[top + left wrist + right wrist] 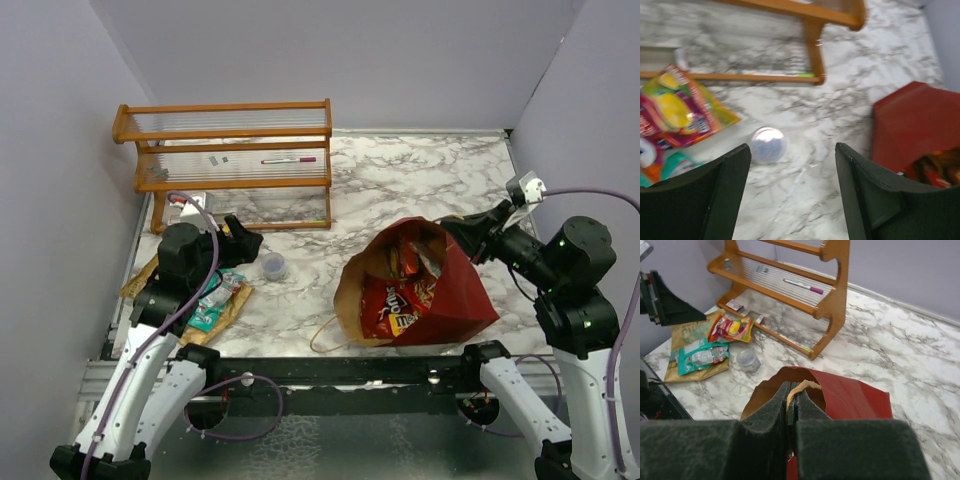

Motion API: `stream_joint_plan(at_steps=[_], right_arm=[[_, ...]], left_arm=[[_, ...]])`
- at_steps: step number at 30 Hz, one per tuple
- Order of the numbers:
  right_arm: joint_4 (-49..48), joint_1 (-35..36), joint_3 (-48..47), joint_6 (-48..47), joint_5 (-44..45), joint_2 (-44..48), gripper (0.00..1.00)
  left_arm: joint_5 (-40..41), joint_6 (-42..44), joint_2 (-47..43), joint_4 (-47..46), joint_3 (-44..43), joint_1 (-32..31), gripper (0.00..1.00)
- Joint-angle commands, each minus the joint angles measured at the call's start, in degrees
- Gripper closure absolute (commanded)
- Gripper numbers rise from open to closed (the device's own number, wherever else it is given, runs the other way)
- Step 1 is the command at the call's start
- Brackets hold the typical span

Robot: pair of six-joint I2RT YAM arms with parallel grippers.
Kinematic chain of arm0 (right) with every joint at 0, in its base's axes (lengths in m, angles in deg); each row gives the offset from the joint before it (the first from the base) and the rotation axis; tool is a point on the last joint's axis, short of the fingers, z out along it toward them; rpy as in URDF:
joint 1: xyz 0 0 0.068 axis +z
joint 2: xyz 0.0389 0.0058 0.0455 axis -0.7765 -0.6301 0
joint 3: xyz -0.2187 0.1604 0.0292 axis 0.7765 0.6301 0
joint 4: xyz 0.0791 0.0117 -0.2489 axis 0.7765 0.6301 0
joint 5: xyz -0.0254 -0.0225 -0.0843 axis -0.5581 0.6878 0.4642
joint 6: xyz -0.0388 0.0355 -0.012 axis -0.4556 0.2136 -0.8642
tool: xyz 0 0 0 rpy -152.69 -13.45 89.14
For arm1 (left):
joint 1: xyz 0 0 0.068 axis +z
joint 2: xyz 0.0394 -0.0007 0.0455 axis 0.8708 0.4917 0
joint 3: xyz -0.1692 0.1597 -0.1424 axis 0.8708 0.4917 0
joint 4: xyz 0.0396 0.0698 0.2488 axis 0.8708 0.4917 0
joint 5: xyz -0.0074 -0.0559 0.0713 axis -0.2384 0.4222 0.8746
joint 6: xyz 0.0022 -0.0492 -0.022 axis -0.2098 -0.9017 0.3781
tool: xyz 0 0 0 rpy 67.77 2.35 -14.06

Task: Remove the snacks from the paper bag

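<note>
The dark red paper bag (pixel 455 290) lies on its side right of centre, its tan-lined mouth facing left. Red and orange snack packets (pixel 400 300) show inside it. My right gripper (pixel 450 228) is at the bag's upper rim, shut on a twisted paper handle (pixel 807 386) and holding the mouth up. The bag also shows in the right wrist view (pixel 855 395). My left gripper (pixel 250 240) is open and empty, well above the table (pixel 792 150). Teal and tan packets (pixel 215 300) lie at the left, along with a red-yellow packet (pixel 680 107).
A small clear round container (pixel 273 265) stands between my left gripper and the bag, and it shows just ahead of the left finger (pixel 768 145). A wooden rack (pixel 235 160) holding a pen stands at the back left. The bag's other handle loop (pixel 325 335) lies on the table.
</note>
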Motion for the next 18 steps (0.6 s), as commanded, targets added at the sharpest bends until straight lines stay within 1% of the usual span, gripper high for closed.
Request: stream_joint_plan(at_steps=[1,2,4,6,8,10,13,15,18], right_arm=[[-6.65,0.10,3.15,-1.65,-8.62,3.32,0.98],[-7.18,0.10,3.81,-1.39,-9.06,3.97,0.98],[-7.39,0.10,4.22,-0.61,-7.81,4.85,0.98],[-6.75,0.10,4.16,-0.51,-6.41,5.12,0.98],[-6.19,0.10,3.91,-0.54,-5.86,5.15,0.98],[-5.80,0.10,3.72,-0.60,-5.37,5.04,0.98],[-5.70,0.10,3.40,-0.50,-4.54,5.05,0.98],[-5.75,0.09,3.15,-0.31,-3.89,5.09,0.98],[-5.13,0.10,2.32,-0.43,-3.07,4.67,0.98]], left_arm=[[-21.21,-8.78,-2.32,-14.48,3.48,0.19,0.32],[-24.20,-12.83,-2.73,-19.19,5.44,0.13,0.32],[-27.81,-18.05,-3.62,-28.91,8.85,-0.44,0.34],[-27.17,-20.09,-4.23,-35.18,10.31,-3.37,0.37],[-23.97,-19.88,-3.80,-36.76,9.86,-7.94,0.39],[-19.94,-19.29,-1.96,-37.41,9.00,-14.81,0.40],[-11.66,-19.19,2.26,-38.99,8.39,-26.55,0.40],[-4.98,-19.02,6.28,-40.77,8.04,-34.01,0.40],[3.14,-16.25,13.11,-43.34,6.88,-44.95,0.40]])
